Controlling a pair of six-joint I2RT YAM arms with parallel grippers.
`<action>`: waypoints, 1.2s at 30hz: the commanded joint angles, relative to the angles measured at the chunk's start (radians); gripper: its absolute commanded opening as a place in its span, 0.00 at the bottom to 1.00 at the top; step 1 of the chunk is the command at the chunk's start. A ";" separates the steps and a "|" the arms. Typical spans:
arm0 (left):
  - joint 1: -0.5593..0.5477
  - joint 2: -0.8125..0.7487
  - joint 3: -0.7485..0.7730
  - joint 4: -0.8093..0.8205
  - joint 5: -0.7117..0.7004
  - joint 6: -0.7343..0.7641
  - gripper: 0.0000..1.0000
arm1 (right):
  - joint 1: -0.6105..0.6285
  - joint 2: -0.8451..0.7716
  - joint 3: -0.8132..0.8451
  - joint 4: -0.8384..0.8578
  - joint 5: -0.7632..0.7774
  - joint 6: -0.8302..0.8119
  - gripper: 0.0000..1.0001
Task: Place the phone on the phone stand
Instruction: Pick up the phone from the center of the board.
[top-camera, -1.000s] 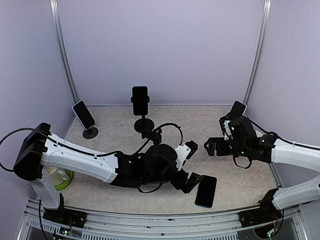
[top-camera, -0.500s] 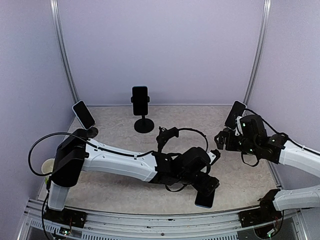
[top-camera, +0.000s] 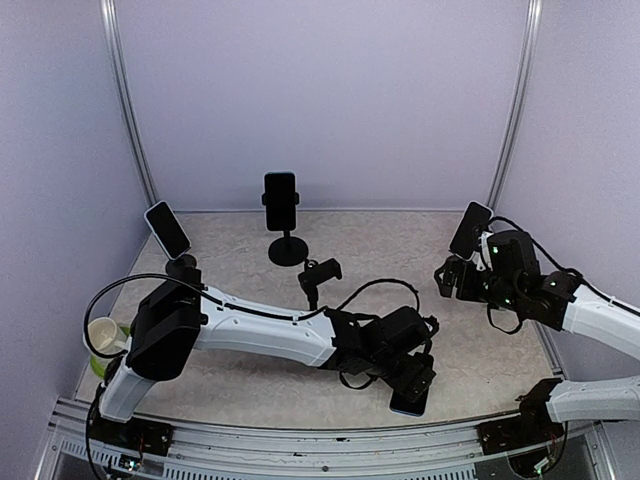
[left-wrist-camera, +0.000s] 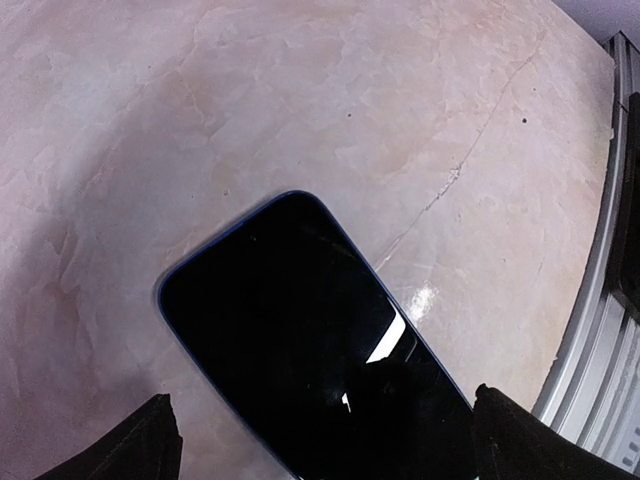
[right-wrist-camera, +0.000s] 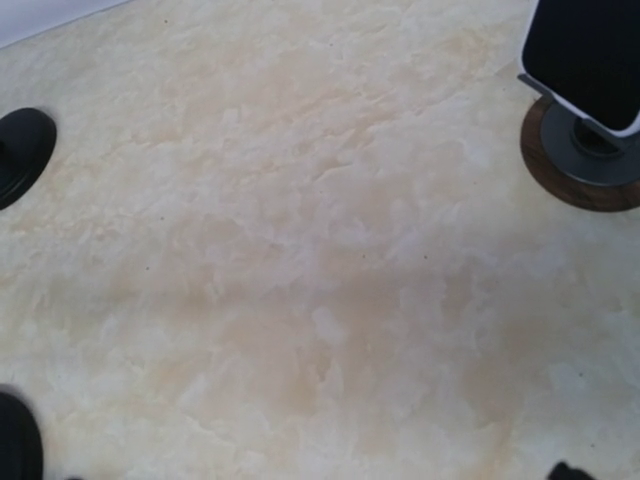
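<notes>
The phone (left-wrist-camera: 310, 340), dark-screened with a blue rim, lies flat on the marble table near the front edge (top-camera: 405, 404). My left gripper (top-camera: 412, 384) hovers right over it, open, with the fingertips (left-wrist-camera: 140, 445) on either side of the phone's near end and no contact that I can see. My right gripper (top-camera: 447, 275) is open and empty at the right, well above bare table (right-wrist-camera: 300, 330). Three phone stands are in view, each carrying a phone: back centre (top-camera: 287, 249), back left (top-camera: 181, 265) and back right (top-camera: 470, 231), the last also in the right wrist view (right-wrist-camera: 590, 160).
A cream mug (top-camera: 104, 335) with something green under it sits at the left edge beside the left arm's base. The left arm stretches across the front of the table. The metal rail (left-wrist-camera: 600, 330) runs close to the phone.
The left arm has reached further right and forward, bringing its open gripper over the phone. The right gripper has drawn back to the right, towards the back-right stand.
</notes>
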 joint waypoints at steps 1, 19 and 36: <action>-0.002 0.034 0.053 -0.042 -0.016 -0.041 0.99 | -0.012 -0.015 -0.013 0.024 -0.016 -0.017 1.00; -0.027 0.202 0.261 -0.248 -0.073 -0.132 0.99 | -0.012 -0.025 0.010 0.034 -0.020 -0.045 1.00; -0.061 0.266 0.306 -0.429 -0.217 -0.216 0.99 | -0.013 -0.044 0.031 0.048 -0.037 -0.085 1.00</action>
